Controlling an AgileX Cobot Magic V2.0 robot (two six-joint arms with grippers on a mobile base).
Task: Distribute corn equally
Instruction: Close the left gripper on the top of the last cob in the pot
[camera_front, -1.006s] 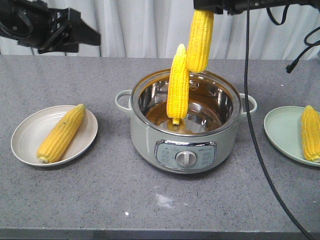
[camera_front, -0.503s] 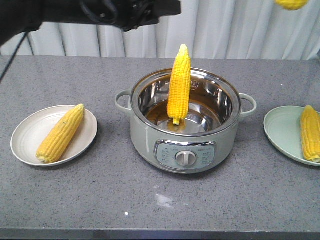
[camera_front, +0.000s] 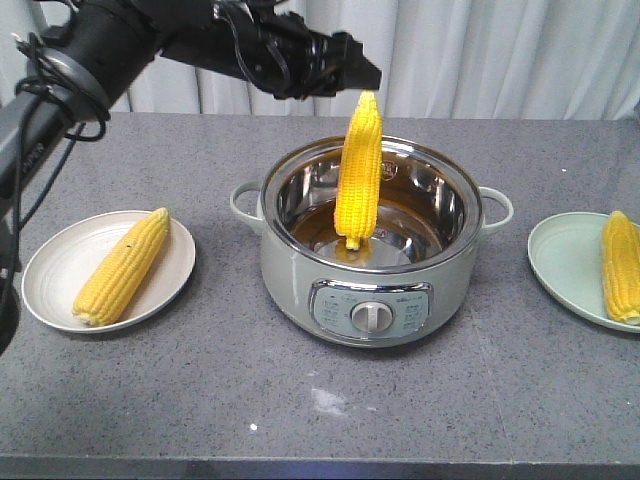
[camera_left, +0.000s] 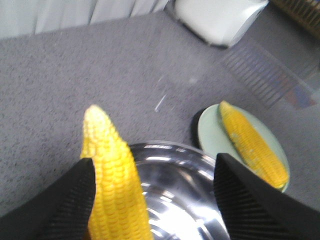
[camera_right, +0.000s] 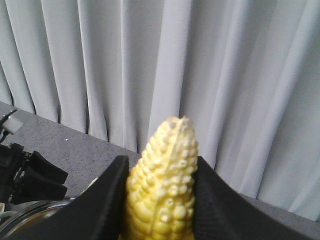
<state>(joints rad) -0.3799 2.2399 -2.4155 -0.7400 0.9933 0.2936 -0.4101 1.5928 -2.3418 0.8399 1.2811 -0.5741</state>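
Left gripper (camera_left: 155, 197) spread near upright cob (camera_front: 358, 170) in pot (camera_front: 290, 270) — right gripper (camera_right: 160, 210) clamps second cob (camera_right: 162, 170) — panel lettering (camera_front: 372, 293) unreadable.

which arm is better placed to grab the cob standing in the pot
Left. The left gripper is open at the tip of the upright cob in the pot, the cob between its fingers. The right gripper is shut on another cob.

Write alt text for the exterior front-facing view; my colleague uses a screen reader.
A bright-yellow corn cob stands upright in a lidless pale-green electric pot on a grey counter, a black claw at its tip. Round plates, beige left and green right, each hold one cob.
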